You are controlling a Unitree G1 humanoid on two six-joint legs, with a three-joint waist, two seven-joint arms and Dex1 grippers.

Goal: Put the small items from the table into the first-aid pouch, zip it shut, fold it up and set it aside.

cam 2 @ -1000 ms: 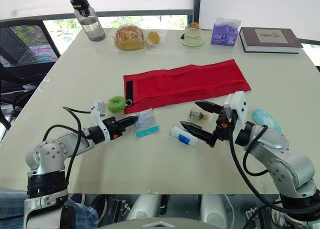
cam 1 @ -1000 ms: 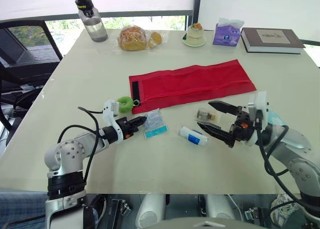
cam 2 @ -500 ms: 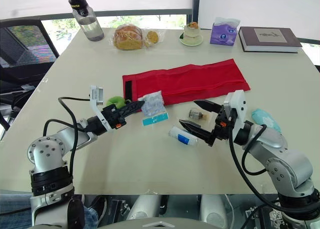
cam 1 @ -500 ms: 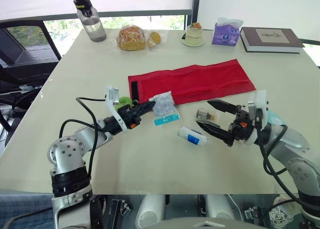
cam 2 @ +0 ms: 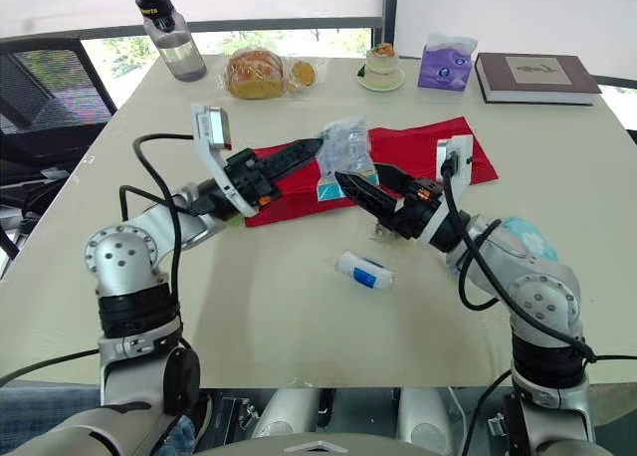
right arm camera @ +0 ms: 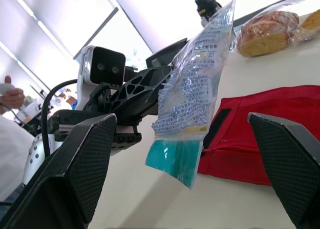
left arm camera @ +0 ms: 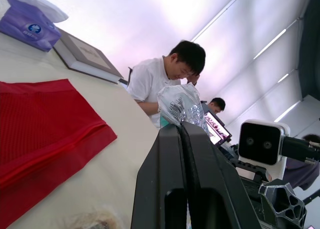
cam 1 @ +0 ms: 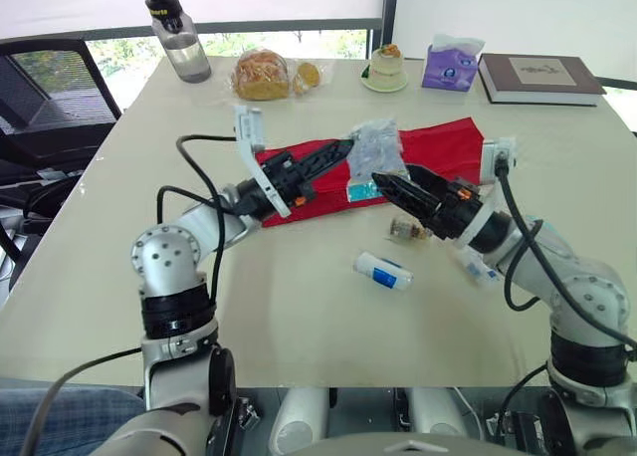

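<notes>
Plastic packet slippage is the main hazard: the left gripper, fingers closed, pinches only one thin edge, so the limp film could pull free or swing aside. The packet hangs in the air above the red pouch. The right gripper, spread wide and empty, sits just below and beside it, apparently not touching.

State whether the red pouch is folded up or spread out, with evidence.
Spread out. The red pouch lies flat and long on the table, with no part doubled over where it shows.
</notes>
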